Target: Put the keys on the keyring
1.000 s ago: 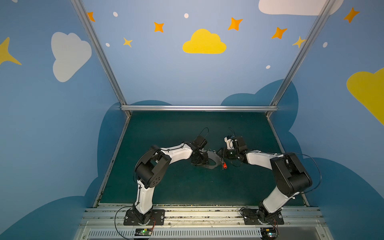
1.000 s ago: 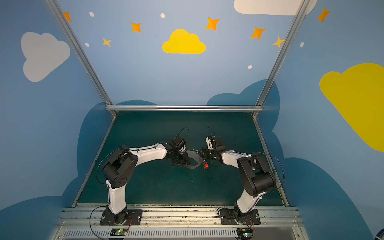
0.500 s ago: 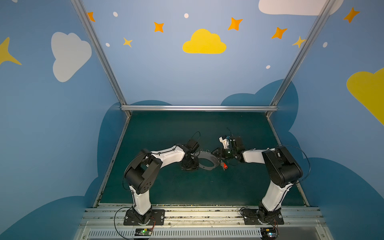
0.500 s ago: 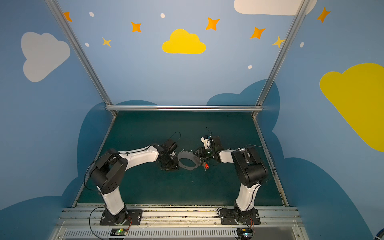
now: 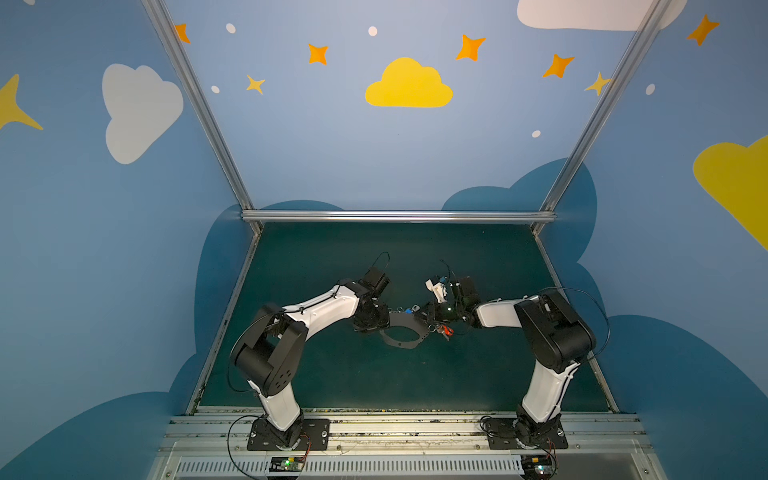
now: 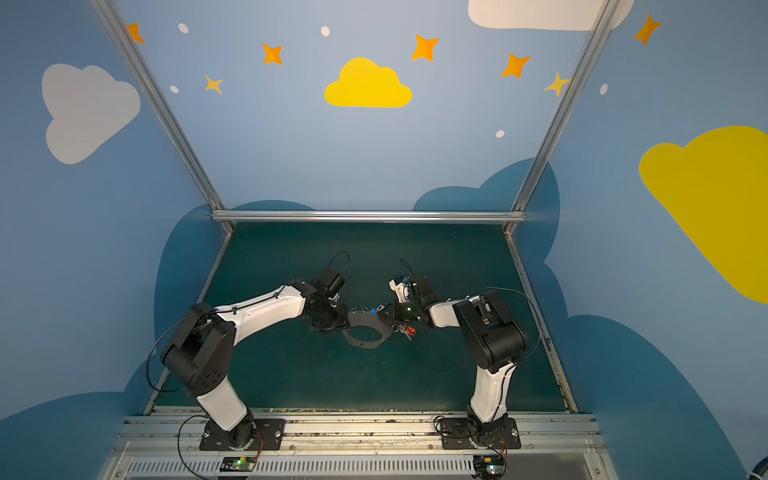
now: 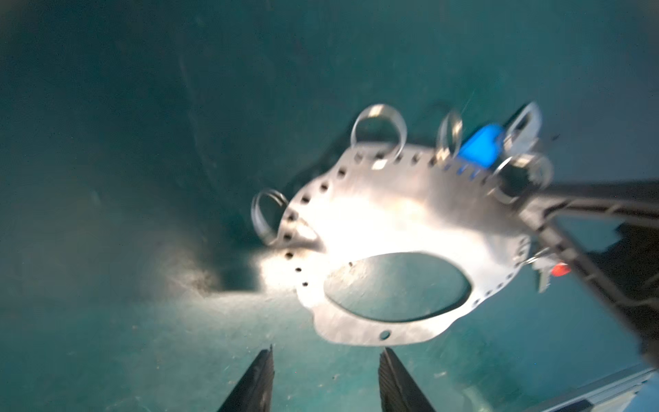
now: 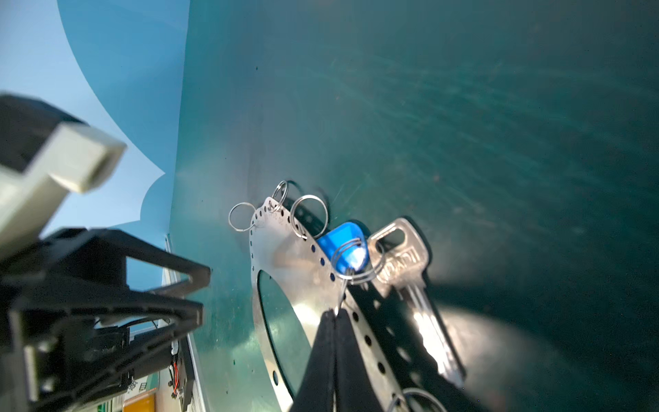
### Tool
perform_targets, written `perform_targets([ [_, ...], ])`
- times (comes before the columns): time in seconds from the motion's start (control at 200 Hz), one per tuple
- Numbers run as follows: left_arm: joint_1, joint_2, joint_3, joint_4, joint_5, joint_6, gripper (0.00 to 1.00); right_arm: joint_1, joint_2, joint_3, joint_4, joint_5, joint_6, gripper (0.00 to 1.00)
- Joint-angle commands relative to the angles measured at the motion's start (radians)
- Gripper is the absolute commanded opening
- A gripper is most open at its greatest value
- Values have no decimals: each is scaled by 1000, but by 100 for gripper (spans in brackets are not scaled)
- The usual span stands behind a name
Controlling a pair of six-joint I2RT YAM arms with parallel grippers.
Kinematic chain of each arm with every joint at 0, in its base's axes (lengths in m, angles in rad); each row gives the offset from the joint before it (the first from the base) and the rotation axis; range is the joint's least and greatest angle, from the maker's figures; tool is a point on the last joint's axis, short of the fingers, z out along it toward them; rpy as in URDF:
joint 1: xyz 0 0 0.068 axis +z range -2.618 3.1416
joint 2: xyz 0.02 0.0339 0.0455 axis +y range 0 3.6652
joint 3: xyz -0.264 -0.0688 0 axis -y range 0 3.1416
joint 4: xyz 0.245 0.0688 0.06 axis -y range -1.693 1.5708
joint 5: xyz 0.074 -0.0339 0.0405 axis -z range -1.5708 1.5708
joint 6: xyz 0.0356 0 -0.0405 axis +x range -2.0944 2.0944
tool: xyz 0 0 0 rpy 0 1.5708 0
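Observation:
The keyring [image 5: 401, 343] [image 6: 365, 344], a grey oval plate, lies mid-mat between both arms. In the right wrist view the keyring [image 8: 285, 257] has its near edge lifted off the mat, and my right gripper [image 8: 335, 314] [image 5: 424, 314] is shut on a small wire ring [image 8: 353, 265] at that edge. The silver key [image 8: 410, 264] with the blue tag [image 8: 344, 242] [image 5: 409, 310] hangs on that ring. The red-tagged key [image 5: 446, 331] [image 7: 560, 269] lies by the plate's right end. My left gripper [image 7: 328, 349] [image 5: 379, 326] stands open just short of the keyring [image 7: 392, 221], holding nothing.
Three other small wire rings [image 8: 309, 211] stand along the plate's far edge. Dark green mat [image 5: 374, 382] lies all round the plate. Metal rails [image 5: 397, 216] border the mat at the back and sides, and the arm bases [image 5: 286, 434] sit at the front.
My left gripper has drawn back leftward off the plate and opened. The right gripper has closed on the wire ring by the blue-tagged key.

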Motion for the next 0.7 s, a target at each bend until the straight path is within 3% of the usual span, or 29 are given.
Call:
perform_targets([
  [0.0, 10, -6, 43, -13, -9, 10, 54, 26, -5, -26, 10, -20, 1, 0],
  [0.175, 12, 38, 75, -4, 32, 6, 54, 66, -31, -66, -4, -2, 10, 0],
  [0.27, 11, 50, 72, 21, 55, -7, 54, 74, -60, -96, -12, 15, 14, 21],
  [0.365, 10, 65, 85, 33, 77, -12, 55, 66, -114, -120, -22, 41, 15, 31],
  [0.691, -19, 178, 214, 35, 150, -30, 55, 13, -308, -172, -53, 66, 32, 35],
])
